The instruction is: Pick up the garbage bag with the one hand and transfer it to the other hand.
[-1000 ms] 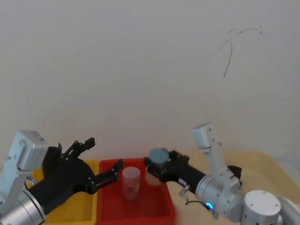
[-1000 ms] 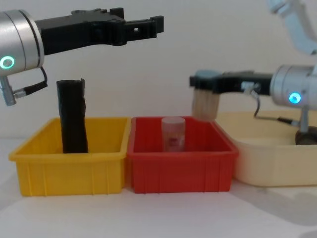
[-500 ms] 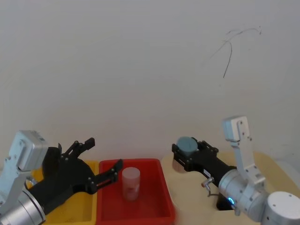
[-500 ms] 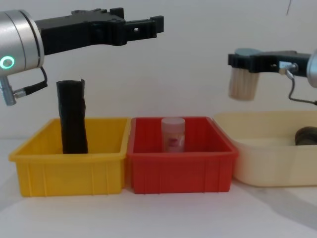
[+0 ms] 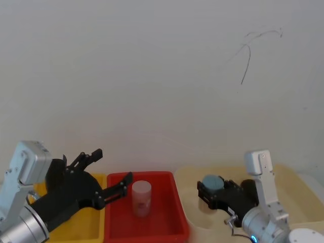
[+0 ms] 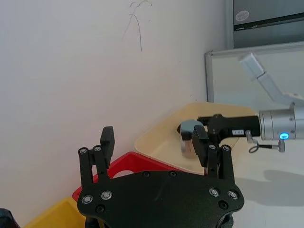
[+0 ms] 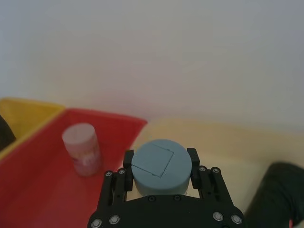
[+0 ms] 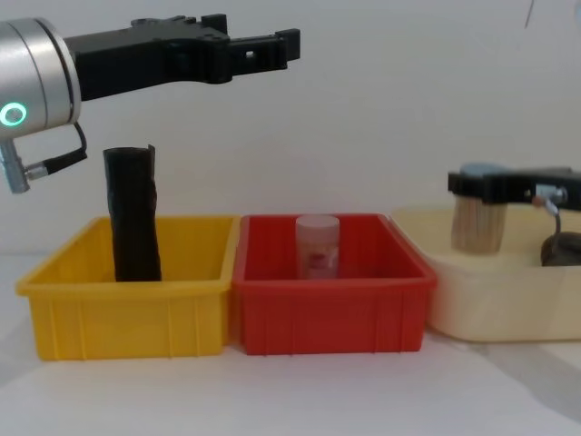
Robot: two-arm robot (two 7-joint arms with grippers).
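The right tool (image 8: 478,186) has carried the blue-lidded jar (image 8: 477,220) rightward and downward since a second ago: then it hung over the right edge of the red bin (image 8: 331,313), half a second ago it was high above the cream tray (image 8: 481,304), and now it sits low over the tray's left part, the jar's bottom just above the tray's near rim in the chest view. Its fingers are clamped on the jar just under the blue lid, one on each side, as the right wrist view shows (image 7: 160,165). In the head view the right tool (image 5: 214,191) and the jar (image 5: 211,184) have dropped from mid-frame toward the tray (image 5: 288,177), well apart from the red bin (image 5: 145,229). The left tool (image 8: 263,47) has not shifted across the three moments; it hangs high above the seam between the yellow bin (image 8: 127,313) and the red bin, its fingers spread wide with nothing between them, which the left wrist view confirms (image 6: 154,142). The garbage bag (image 8: 133,214) stands where it stood before, upright in the middle of the yellow bin, its ragged top well above the bin's rim and clearly below the left arm, untouched. A small pink-tinted jar (image 8: 318,245) remains upright in the middle of the red bin. A dark object (image 8: 561,249) lies in the tray's right part, too hidden to identify. All three containers rest side by side on the white tabletop (image 8: 290,395).
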